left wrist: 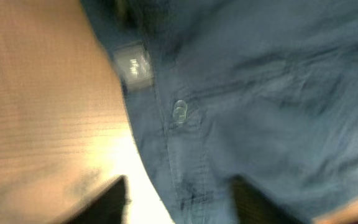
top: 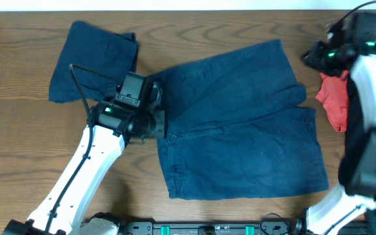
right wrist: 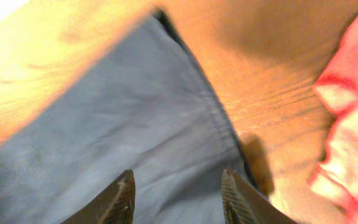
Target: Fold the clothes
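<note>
Navy shorts (top: 240,124) lay flat on the table (top: 18,130), with both arms set to begin the first fold.

Overhead: the left gripper (top: 156,123) hung over the shorts' waistband edge, a second navy piece (top: 93,62) lay just beside that waistband, and a red garment (top: 335,98) sat just off the leg hems. Left wrist: its fingers (left wrist: 114,199) stood spread above the waistband, near the button (left wrist: 179,112) and label (left wrist: 133,63), gripping nothing. Right wrist: the right gripper (right wrist: 178,199) was spread too and empty, over the shorts' hem edge with the red garment beside it. The step in hand looked like taking hold. Next, each gripper would need to drop onto its edge, pinch the cloth, and carry one side over the other without dragging.
</note>
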Controlling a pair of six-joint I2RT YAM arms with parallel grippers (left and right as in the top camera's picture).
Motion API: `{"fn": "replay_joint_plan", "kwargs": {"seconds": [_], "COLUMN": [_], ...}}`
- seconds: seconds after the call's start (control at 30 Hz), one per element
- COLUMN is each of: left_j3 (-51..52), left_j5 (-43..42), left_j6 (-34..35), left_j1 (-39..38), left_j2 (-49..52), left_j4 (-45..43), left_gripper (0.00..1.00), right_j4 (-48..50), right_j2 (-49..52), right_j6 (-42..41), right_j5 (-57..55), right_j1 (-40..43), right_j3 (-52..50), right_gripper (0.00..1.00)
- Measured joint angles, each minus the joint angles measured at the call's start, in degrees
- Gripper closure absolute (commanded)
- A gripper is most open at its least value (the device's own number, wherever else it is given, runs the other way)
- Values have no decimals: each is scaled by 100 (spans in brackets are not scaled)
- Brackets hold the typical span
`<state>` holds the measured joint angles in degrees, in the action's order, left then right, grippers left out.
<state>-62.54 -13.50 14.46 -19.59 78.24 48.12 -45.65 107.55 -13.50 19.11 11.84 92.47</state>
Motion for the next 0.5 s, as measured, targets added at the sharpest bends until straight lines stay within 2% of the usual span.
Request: {"fn": "replay_joint_plan", "kwargs": {"seconds": [0.13, 0.27, 0.5], "left_j3": [-4, -7, 13], "left_j5": [57, -151, -310], "left_j6": [28, -125, -302], "left_j1": [0, 0, 0], "left_j2": [293, 1108, 2741], "left_j4": [-1054, -1738, -3145], "left_gripper": [94, 94, 94], "right_j4": [-619, -1204, -1939], "right_j2": [-960, -1314, -1322], "right_j6": [94, 98, 101], "right_j5": [197, 293, 323], "right_j1": [-7, -81, -382], "right_j3": [50, 55, 48], "right_gripper": [78, 82, 84]}}
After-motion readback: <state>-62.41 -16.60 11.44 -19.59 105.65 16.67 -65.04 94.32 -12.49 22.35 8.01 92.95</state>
